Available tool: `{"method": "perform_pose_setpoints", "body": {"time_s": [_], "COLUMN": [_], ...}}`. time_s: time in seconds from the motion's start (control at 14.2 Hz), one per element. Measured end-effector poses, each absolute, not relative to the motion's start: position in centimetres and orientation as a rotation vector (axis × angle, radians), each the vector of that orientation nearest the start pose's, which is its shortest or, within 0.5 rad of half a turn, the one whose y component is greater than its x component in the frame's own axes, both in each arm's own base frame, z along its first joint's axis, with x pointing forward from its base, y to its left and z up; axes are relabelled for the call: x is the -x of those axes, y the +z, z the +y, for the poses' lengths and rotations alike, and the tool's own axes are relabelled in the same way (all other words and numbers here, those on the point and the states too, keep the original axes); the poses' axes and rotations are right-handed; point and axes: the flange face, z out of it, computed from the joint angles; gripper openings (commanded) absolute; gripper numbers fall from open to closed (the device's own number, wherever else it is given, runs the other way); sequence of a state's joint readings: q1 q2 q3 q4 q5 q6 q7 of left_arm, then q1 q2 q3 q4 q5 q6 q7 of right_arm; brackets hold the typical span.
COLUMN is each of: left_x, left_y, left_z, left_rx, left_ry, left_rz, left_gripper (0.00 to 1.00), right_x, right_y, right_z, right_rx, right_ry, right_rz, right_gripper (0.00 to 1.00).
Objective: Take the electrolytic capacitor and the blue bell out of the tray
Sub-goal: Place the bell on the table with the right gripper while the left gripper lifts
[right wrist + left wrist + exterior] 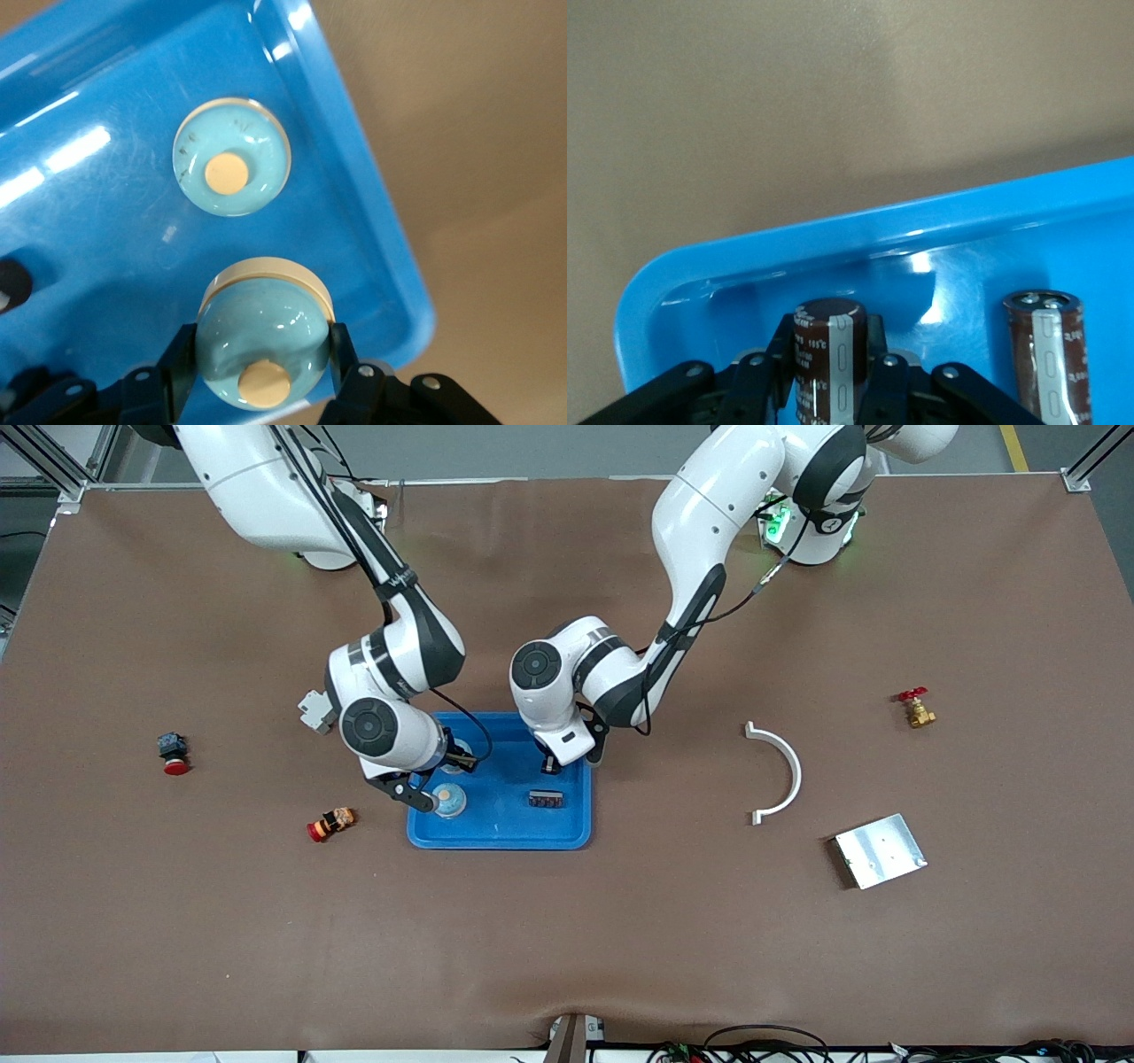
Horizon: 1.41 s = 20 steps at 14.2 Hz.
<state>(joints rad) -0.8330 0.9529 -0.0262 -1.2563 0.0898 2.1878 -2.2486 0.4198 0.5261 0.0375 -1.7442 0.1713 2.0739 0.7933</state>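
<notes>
**Both grippers closed on parts from tray**

Nearest the front camera lay a flat, square metal plate (pixel 880 850) with a shiny silver face, toward the left arm's end of the table (pixel 567 939), which was covered in brown sheeting. Farther from the camera were a white curved bracket (pixel 780 772) and a brass valve (pixel 917 710) with a red handle. Toward the right arm's end sat a red-capped button (pixel 174 753) and a small red-and-orange part (pixel 331 824).

A glossy blue plastic tray (pixel 567 828) with rounded corners and a raised rim sat mid-table.

The left gripper (pixel 831 372) was inside the tray; its black fingers (pixel 757 376) were clamped on a brown cylindrical capacitor (pixel 828 350), which lay between them. A grey stripe ran down its sleeve; "105°C" was legible, the rest too small to read. A second capacitor (pixel 1045 354) lay on its side beside it in the tray.

The right gripper (pixel 261 359) was raised above the tray near its rim, fingers (pixel 182 359) closed on opposite sides of a smooth, pale-blue domed bell (pixel 261 332) with a cream base and cream centre button. A second bell (pixel 232 157) rested on the tray floor just beside it.
</notes>
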Motion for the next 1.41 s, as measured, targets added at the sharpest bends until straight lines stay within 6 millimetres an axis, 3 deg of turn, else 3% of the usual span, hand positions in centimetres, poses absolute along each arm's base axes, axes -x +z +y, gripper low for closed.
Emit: {"method": "perform_pose_setpoints", "body": {"time_s": [0.14, 0.28, 0.49, 0.85, 0.99, 1.13, 1.34, 1.41], "left_x": [-49.7, -50.1, -51.8, -52.2, -52.1, -52.0, -52.5, -52.7], "left_y": [18.4, 19.9, 23.1, 30.6, 32.9, 34.1, 34.7, 34.7], "left_z": [-56.3, -56.4, -55.3, -52.3, -50.3, -48.5, -47.3, -47.2], "left_rx": [2.481, 2.501, 2.558, 2.746, 2.800, 2.833, 2.866, 2.876], "left_ry": [-0.082, -0.089, -0.103, -0.060, -0.025, -0.014, 0.023, 0.024], "left_rz": [-1.908, -1.907, -1.853, -1.293, -1.084, -1.002, -1.021, -1.018], "left_gripper": [0.00, 0.00, 0.00, 0.00, 0.00, 0.00, 0.00, 0.00], "right_x": [-58.6, -60.0, -60.8, -58.1, -56.1, -54.3, -52.9, -52.7], "right_y": [28.0, 29.1, 29.2, 27.2, 25.0, 23.2, 21.9, 21.8], "right_z": [25.0, 19.0, 9.0, -3.6, -7.4, -10.9, -12.8, -13.0], "right_rx": [3.036, 3.039, 3.117, 3.121, 3.109, 3.103, 3.100, 3.101], "right_ry": [0.432, 0.472, 0.488, 0.451, 0.370, 0.319, 0.307, 0.308], "right_rz": [0.555, 0.413, 0.183, -0.143, -0.248, -0.332, -0.376, -0.372], "right_gripper": [0.02, 0.02, 0.02, 0.02, 0.02, 0.02, 0.04, 0.11]}}
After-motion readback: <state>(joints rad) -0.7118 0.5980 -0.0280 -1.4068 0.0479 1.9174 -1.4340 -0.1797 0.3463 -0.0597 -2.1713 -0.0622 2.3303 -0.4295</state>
